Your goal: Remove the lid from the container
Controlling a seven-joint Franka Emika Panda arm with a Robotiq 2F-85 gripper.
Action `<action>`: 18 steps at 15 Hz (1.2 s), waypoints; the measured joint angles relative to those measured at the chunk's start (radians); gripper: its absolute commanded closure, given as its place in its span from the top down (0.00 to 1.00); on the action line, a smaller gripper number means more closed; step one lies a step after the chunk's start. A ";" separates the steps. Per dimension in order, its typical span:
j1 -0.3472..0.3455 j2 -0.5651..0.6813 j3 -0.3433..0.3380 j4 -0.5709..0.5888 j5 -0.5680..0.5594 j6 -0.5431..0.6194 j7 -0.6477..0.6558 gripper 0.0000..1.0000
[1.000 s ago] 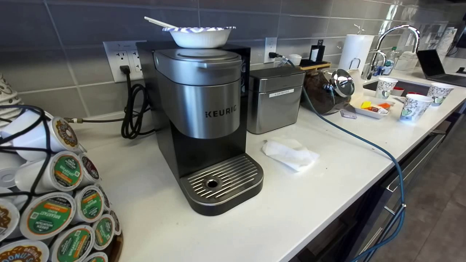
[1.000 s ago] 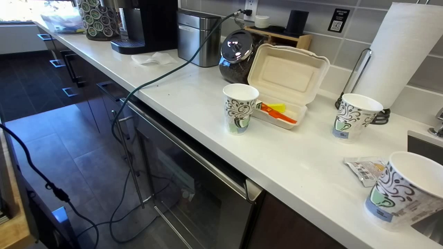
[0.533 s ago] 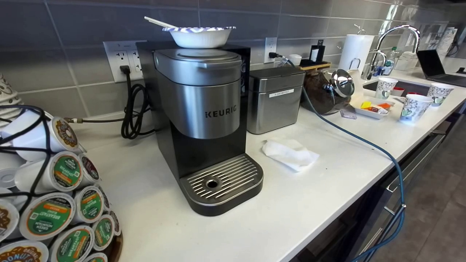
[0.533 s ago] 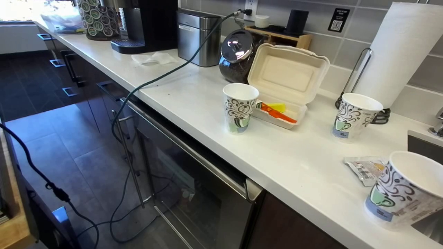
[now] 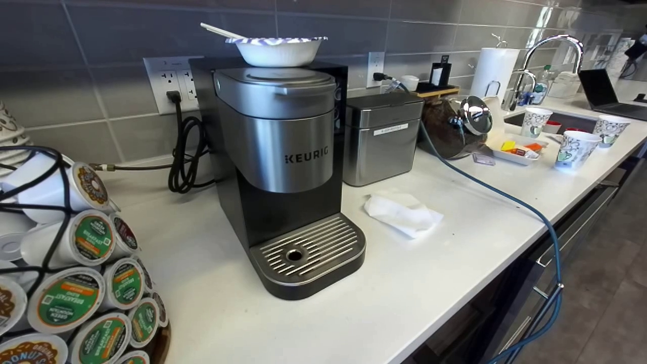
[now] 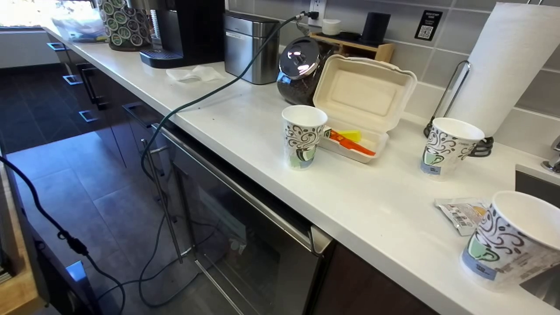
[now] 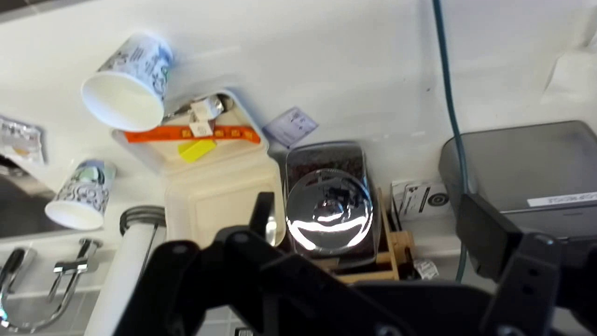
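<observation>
A clear glass jar (image 7: 326,157) stands on the white desk (image 5: 404,283) with its round chrome lid (image 6: 299,59) still covering the mouth. The lid is domed and mirror-bright; in the wrist view it carries a curved white glare and dark reflections around a rounded knob (image 7: 328,209) at its centre. In both exterior views the jar's mouth slants, so the lid is tilted, facing up and outward. Dark brown contents (image 5: 440,124) show through the glass, with a reddish tint in the wrist view; the pieces are too blurred to name.

The jar sits between a stainless steel canister (image 6: 245,52) with a white label strip (image 5: 390,129) and an open takeout clamshell (image 6: 365,87), whose raised cover hides part of it in an exterior view. A wooden rack (image 6: 381,52) is behind it, and a small packet (image 7: 290,127) lies just beside it. A blue-green cord (image 7: 447,79) crosses the desk nearby.

Seen in the wrist view, the jaws are spread wide and stand apart from the lid, which shows in the gap, closer to the clamshell's side.
</observation>
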 measured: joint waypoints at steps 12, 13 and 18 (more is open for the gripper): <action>0.229 0.234 -0.250 0.043 0.250 0.408 -0.301 1.00; 0.250 0.241 -0.268 0.049 0.282 0.408 -0.319 1.00; 0.502 0.356 -0.501 0.168 0.646 0.414 -0.577 1.00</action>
